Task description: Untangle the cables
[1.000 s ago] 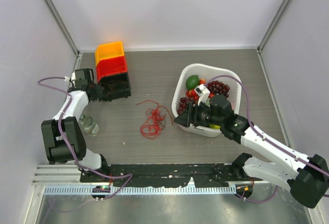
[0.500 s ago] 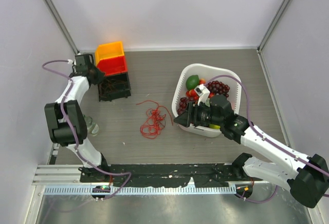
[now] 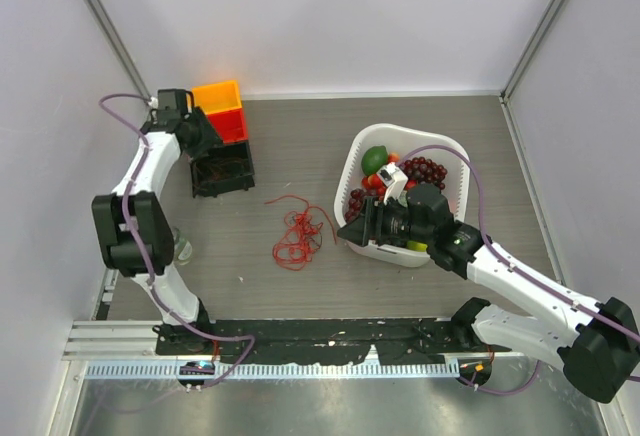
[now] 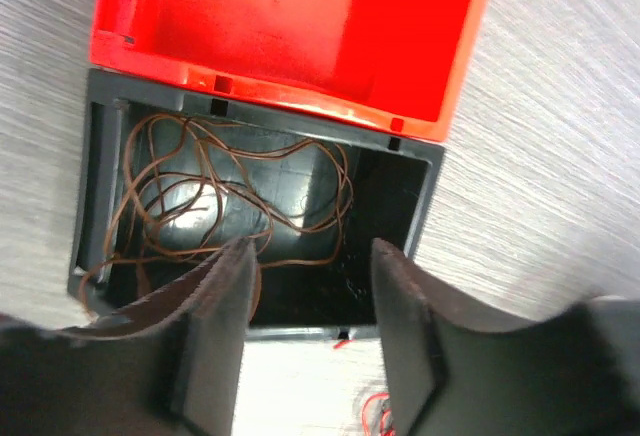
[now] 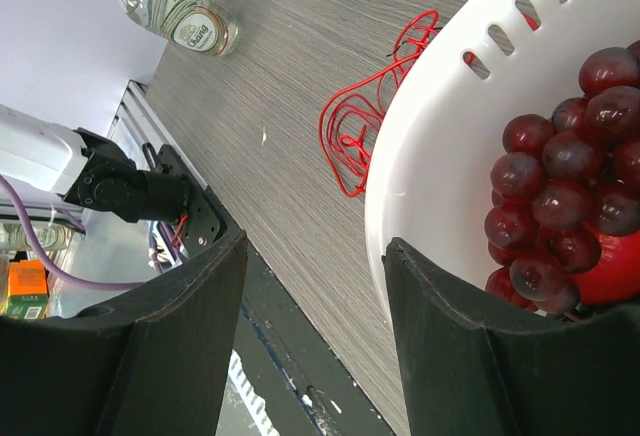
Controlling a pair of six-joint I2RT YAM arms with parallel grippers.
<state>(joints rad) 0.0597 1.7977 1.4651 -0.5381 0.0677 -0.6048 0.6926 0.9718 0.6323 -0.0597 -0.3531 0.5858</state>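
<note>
The cables lie in two places. A tangle of thin red wire (image 3: 298, 231) rests on the table between the bins and the basket, and it also shows in the right wrist view (image 5: 365, 121). A brownish strand (image 4: 200, 201) lies looped inside the black bin (image 3: 222, 169). My left gripper (image 3: 208, 141) hangs over the red and black bins, open, with nothing between its fingers (image 4: 310, 336). My right gripper (image 3: 348, 231) is open and empty (image 5: 315, 336), straddling the near-left rim of the white basket (image 5: 430, 156).
A red bin (image 4: 300, 26) and an orange bin (image 3: 216, 96) stand behind the black bin. The white basket (image 3: 452, 161) holds grapes (image 5: 560, 176) and other fruit. A glass bottle (image 5: 175, 11) lies at the left, near the left arm's base (image 3: 178, 246).
My left arm has swung from beside the black bin toward the back, over the bins, and its jaws have opened. The right arm and the red tangle have not moved.
</note>
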